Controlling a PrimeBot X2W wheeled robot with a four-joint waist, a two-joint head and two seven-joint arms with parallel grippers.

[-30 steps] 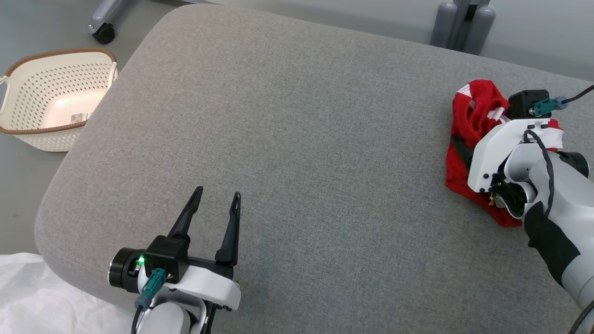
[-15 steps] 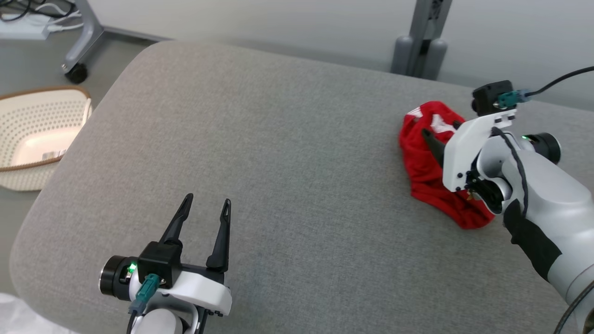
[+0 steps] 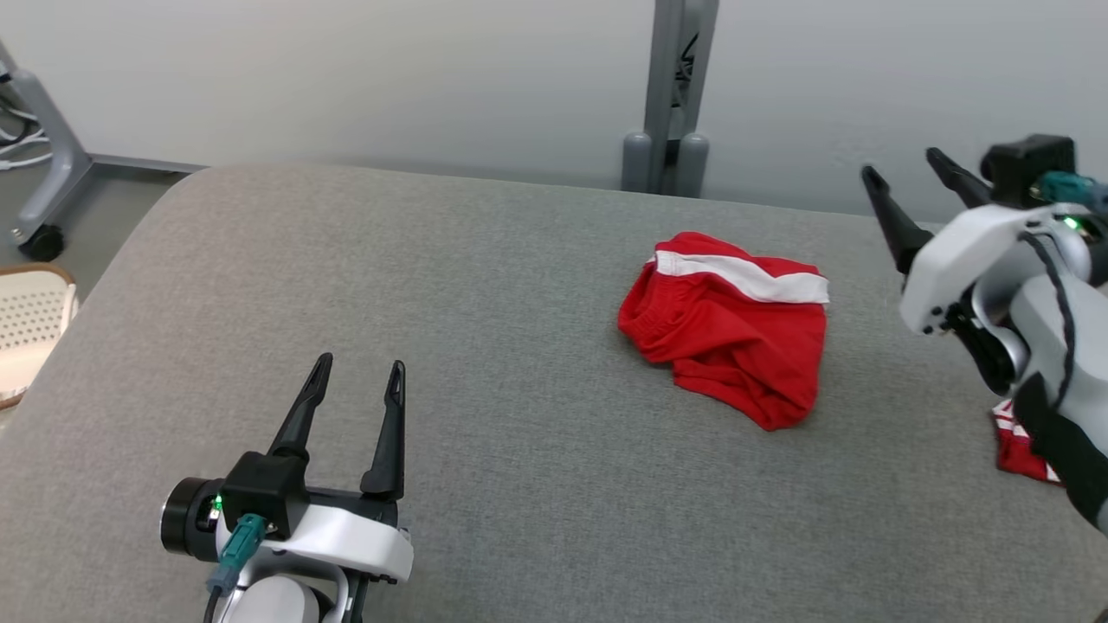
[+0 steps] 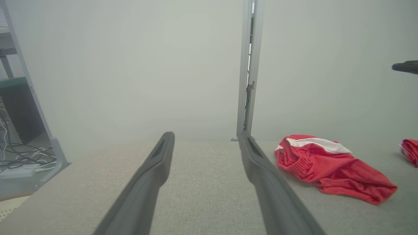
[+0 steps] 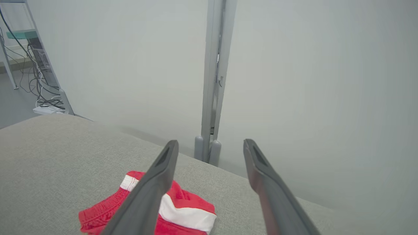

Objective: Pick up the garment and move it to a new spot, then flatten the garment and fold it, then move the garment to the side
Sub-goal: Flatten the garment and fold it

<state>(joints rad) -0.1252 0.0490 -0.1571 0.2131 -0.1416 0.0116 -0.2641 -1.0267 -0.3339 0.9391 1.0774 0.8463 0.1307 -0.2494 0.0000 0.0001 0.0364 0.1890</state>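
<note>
The garment (image 3: 727, 333) is a crumpled red piece with a white stripe, lying on the grey cushion (image 3: 519, 415) right of centre. It also appears in the left wrist view (image 4: 329, 166) and low in the right wrist view (image 5: 183, 209). My right gripper (image 3: 901, 163) hangs raised above the cushion to the garment's right, open and empty, well apart from the cloth; in its own view (image 5: 210, 142) the fingers point towards the wall. My left gripper (image 3: 361, 362) stands open and empty over the cushion's near left, far from the garment (image 4: 205, 133).
Another red and white cloth (image 3: 1017, 441) peeks out under my right forearm at the right edge. A white perforated basket (image 3: 26, 337) sits on the floor at the left. A grey post (image 3: 671, 95) stands behind the cushion, and a cart leg with a castor (image 3: 39, 199) at far left.
The head camera has swung up and to the right. My right gripper has lifted off the garment and drawn away to the right, leaving it uncovered. The left gripper has stayed open.
</note>
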